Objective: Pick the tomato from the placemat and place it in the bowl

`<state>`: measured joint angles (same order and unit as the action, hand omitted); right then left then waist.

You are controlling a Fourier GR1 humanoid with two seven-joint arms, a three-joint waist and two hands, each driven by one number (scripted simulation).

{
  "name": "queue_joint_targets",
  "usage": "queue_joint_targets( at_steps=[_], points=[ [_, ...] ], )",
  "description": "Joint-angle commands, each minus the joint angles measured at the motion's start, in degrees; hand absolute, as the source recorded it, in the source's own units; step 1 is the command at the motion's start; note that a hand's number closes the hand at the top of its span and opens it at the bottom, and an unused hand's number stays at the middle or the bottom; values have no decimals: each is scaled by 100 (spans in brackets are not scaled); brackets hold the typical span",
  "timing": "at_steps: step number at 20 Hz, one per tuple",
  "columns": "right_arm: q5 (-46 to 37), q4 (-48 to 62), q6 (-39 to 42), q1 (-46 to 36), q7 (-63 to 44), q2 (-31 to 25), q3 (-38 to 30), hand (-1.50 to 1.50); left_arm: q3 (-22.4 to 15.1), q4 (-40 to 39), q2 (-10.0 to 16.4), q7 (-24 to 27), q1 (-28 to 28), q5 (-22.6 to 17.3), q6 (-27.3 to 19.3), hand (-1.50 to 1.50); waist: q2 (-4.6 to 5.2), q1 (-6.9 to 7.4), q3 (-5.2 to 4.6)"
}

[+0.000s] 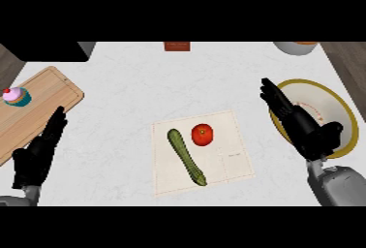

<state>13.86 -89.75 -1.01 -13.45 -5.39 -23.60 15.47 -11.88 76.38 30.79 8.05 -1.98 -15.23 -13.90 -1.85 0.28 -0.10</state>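
one tomato (pixel 202 134) on the placemat (pixel 229 169), beside a cucumber (pixel 186 156)

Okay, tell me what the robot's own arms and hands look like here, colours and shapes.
The left hand and right hand are both matte black, each with slim fingers and a thumb. The right forearm is a smooth, rounded grey shell with a lighter sheen. Only a small grey part of the left forearm shows. No cables, sleeves or markings are visible.
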Motion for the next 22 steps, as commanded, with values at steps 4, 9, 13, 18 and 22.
queue_joint_targets(
  at_steps=[4, 9, 13, 18, 22],
  points=[
    [-524, -313, 30, -1189, 752, 217, -60, 150, 404, 504, 120, -410, -528, -86, -160, 0, 175, 87, 18],
    [-2723, 400, -718, -742, -694, -1141, 379, -150, 424, 483, 18, -433, -445, -136, -265, 0, 125, -147, -40],
    [-3680, -1170, -2101, 399, -1011, -286, 1057, -150, 442, 714, -33, -792, -432, -172, -360, 0, 99, -218, 3],
    [-4585, -2040, -2230, 1726, -1135, -507, 1586, -150, 603, 724, 9, -1210, -879, -127, -250, 0, 162, -147, 9],
    [-4781, -1979, -1416, 780, -2215, 29, 1147, -150, 645, 858, -287, -1104, -713, 171, -137, 0, 181, -30, 9]
  ],
)
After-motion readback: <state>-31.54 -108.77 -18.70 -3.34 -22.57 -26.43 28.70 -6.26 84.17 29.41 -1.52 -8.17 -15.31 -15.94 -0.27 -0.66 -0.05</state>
